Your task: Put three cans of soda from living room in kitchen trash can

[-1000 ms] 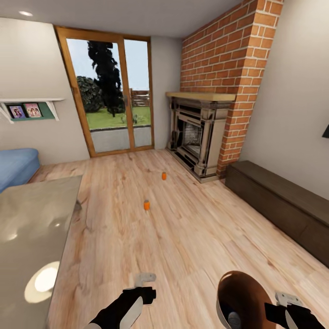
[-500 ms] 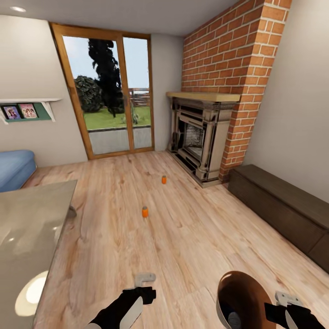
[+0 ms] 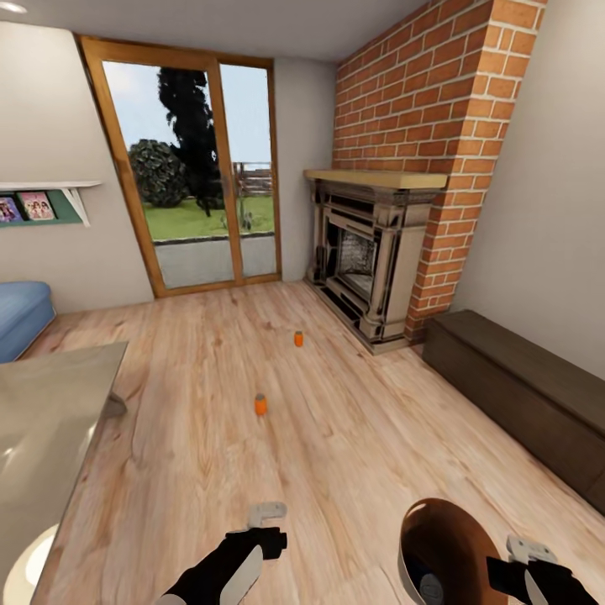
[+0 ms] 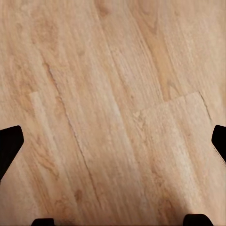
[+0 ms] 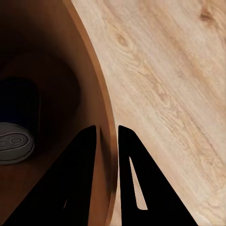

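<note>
Your right gripper (image 5: 106, 141) is clamped on the rim of the tash can (image 3: 445, 546), orange-brown inside, with one can (image 5: 14, 141) lying in it. Your left gripper (image 4: 113, 146) hangs with fingers apart over the wood floor (image 3: 353, 437). Two orange soda cans (image 3: 260, 405) stand ahead, lower in the head view than a second ago as the camera shifted.

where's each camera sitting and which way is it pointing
Head view: on the robot's head, facing forward and down over the wood floor toward the fireplace and two soda cans; both forearms show.
Left wrist view: near the left gripper, facing the floor; dark fingers at the edges, spread apart.
Right wrist view: near the right gripper, its fingers pinching the trash can wall; a can lies inside.
Head and right wrist views share the trash can.
</note>
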Robot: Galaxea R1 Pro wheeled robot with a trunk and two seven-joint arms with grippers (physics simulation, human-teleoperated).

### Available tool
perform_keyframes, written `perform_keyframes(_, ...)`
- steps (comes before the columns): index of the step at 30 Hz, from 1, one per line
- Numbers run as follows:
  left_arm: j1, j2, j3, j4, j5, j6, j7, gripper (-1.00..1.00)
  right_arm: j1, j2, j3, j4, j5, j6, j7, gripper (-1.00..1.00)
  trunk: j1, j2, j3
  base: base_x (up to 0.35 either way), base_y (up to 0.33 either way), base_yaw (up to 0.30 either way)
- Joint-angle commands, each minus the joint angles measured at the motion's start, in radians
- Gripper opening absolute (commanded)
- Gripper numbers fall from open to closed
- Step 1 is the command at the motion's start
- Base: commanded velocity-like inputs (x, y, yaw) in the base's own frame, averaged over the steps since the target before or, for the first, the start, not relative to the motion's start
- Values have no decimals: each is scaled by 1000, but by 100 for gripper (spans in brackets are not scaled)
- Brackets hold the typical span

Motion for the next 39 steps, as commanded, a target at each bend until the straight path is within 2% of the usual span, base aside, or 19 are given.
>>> perform_keyframes(1,0,0,0,0,0,-1,0,100,0,0,-2,-1,-10,1,7,-100,0,0,0,344,-8,0)
perform_keyframes(39,0,0,0,0,1,-5,-5,100,0,1,-2,-1,-10,1,8,-100,0,0,0,344,11,-9)
